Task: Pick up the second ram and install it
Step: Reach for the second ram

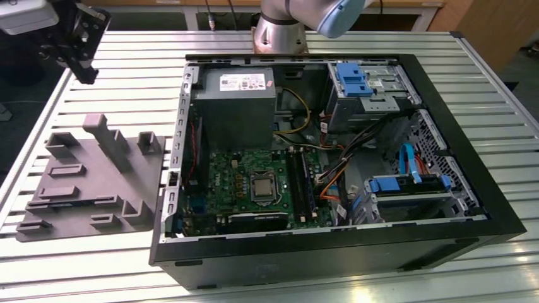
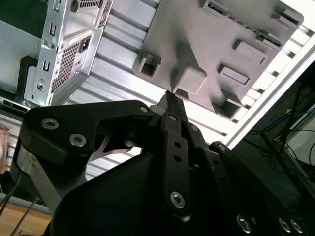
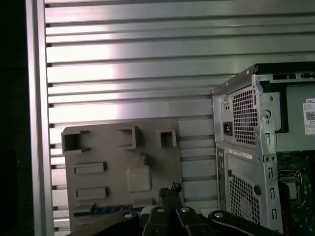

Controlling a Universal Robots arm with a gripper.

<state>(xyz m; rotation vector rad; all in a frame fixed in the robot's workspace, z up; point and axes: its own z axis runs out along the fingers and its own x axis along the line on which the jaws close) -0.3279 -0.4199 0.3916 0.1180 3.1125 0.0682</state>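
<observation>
The second ram (image 3: pixel 106 210) stands on edge in a slot of the grey plastic tray (image 3: pixel 118 162), showing as a thin blue-green strip; in the exterior view the ram (image 1: pixel 74 203) sits near the tray's (image 1: pixel 84 183) front. My gripper (image 1: pixel 87 77) hangs high over the table's back left corner, beyond the tray's far end and well apart from the ram. Its black fingers (image 2: pixel 170 101) meet at the tips with nothing between them. The long black memory slots (image 1: pixel 299 183) run beside the processor inside the open computer case (image 1: pixel 329 158).
The case lies on its side on the slatted aluminium table (image 1: pixel 135 82), to the exterior view's right of the tray. Inside are a grey power supply (image 1: pixel 236 101), loose cables (image 1: pixel 337 170) and blue drive brackets (image 1: pixel 354 79). The arm's base (image 1: pixel 282 28) stands behind the case.
</observation>
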